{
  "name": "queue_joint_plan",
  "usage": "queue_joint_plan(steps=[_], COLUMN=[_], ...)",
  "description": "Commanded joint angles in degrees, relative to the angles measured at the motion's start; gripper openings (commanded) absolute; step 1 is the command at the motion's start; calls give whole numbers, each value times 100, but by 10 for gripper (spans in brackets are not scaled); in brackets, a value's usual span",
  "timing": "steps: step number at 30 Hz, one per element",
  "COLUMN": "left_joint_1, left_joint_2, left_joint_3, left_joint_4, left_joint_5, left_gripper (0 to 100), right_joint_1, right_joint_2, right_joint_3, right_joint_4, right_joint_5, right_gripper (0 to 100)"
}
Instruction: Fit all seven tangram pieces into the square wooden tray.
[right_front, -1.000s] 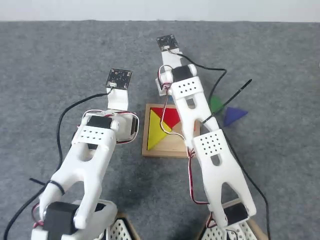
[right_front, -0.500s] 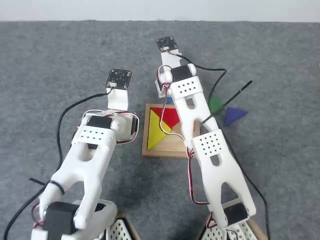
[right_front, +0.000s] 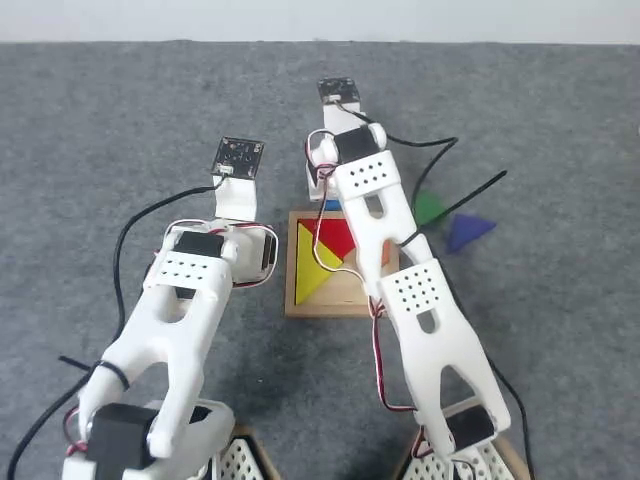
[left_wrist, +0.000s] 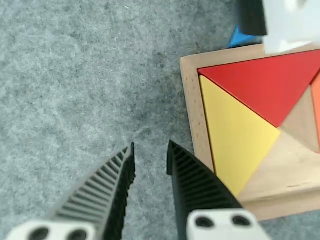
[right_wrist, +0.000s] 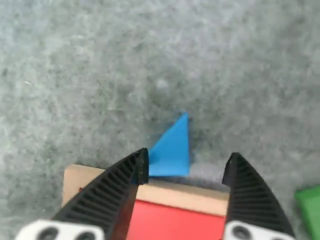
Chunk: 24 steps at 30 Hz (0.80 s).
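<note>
**Blue triangle straddled at the tray's far edge**

The right gripper (right_wrist: 186, 162) is held with its fingers spread wide on either side of the blue triangle (right_wrist: 172, 147), and nothing is pinched. The triangle lies flat on the grey mat (right_front: 120, 120) at 12 o'clock of the wooden tray (right_wrist: 150, 192), with a short side just beside the tray's outer wall. The left gripper (left_wrist: 150, 150) is parked low over the mat at 9 o'clock of the tray, its fingers narrowly parted and empty.

Several risks can be judged from here. A finger could be set down on the tray's rim instead of the mat, because the piece sits so close to the wall. The tray would then be pushed, and the pieces already seated could be disturbed. The triangle is thin and flat, so it could be squeezed out sideways or tipped against the wall when the fingers are brought together.

Most of the triangle's outline is given by the right wrist view, while in the high view most of it is covered by the arm. The green piece (right_front: 430, 208) and the purple triangle (right_front: 468, 231), waiting at 2 o'clock of the tray, are made out in the high view. The left wrist view shows the red triangle (left_wrist: 260, 85), the yellow triangle (left_wrist: 235, 135), an orange piece (left_wrist: 316, 95) and bare wood to be filled.
</note>
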Motion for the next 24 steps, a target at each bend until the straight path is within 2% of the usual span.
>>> queue_joint_plan(steps=[1, 8, 19, 21, 24], left_joint_1=[44, 44, 44, 44, 44], left_joint_2=[-35, -35, -35, -35, -35], left_joint_3=[-31, -31, -31, -31, -31], left_joint_4=[-97, -97, -97, -97, -97], left_joint_5=[0, 0, 0, 0, 0], left_gripper=[108, 108, 108, 108, 108], right_joint_1=[-75, -171, -154, -171, -189], right_joint_2=[-233, 286, 163, 110, 119], right_joint_3=[-246, -255, -264, -264, -255], right_joint_4=[119, -75, -207, -207, -215], right_joint_5=[-563, -1389, -1433, -1424, -1143], right_gripper=[236, 227, 225, 183, 58])
